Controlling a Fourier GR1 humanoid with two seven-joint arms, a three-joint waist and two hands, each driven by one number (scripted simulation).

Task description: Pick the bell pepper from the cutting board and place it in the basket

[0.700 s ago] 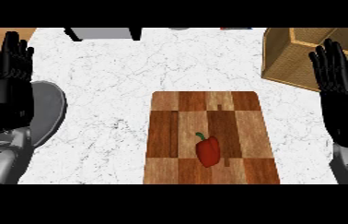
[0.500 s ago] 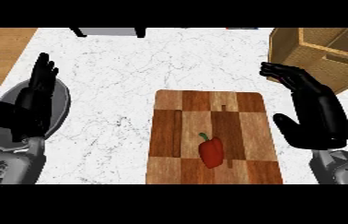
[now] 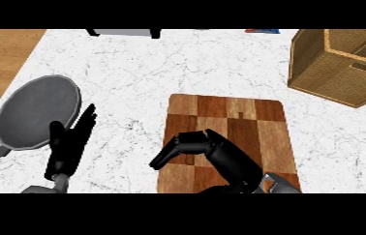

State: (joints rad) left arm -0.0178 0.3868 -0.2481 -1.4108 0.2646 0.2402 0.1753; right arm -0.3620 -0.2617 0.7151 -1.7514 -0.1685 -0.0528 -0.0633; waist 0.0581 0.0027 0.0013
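White marbled tabletop (image 3: 214,65) seen from steeply above, with wide bare room across the middle and far stretch. Near centre-right, a wooden cutting board (image 3: 250,113) of light and dark squares, its far edge square to the view, its near edge cut off by the lower border. Over the board's near-left part, the right hand (image 3: 214,154), fingers curled downward and reaching out to the left past the board's left edge, thumb low by the lower border; bell pepper not visible anywhere, so whether it sits hidden under or inside that curl cannot be told. Far right, a woven basket (image 3: 322,74) standing well apart from the board's far-right corner, a strip of bare marble between them, its right side running out of view. At the left, a grey round pan (image 3: 36,113) lying close to the tabletop's left edge, where brown wood shows in the far-left corner. Just right of the pan and near, the left hand (image 3: 68,147), fingers straight and pointing far, holding nothing. Along the far edge, a grey object on dark legs (image 3: 125,32), only partly in view.
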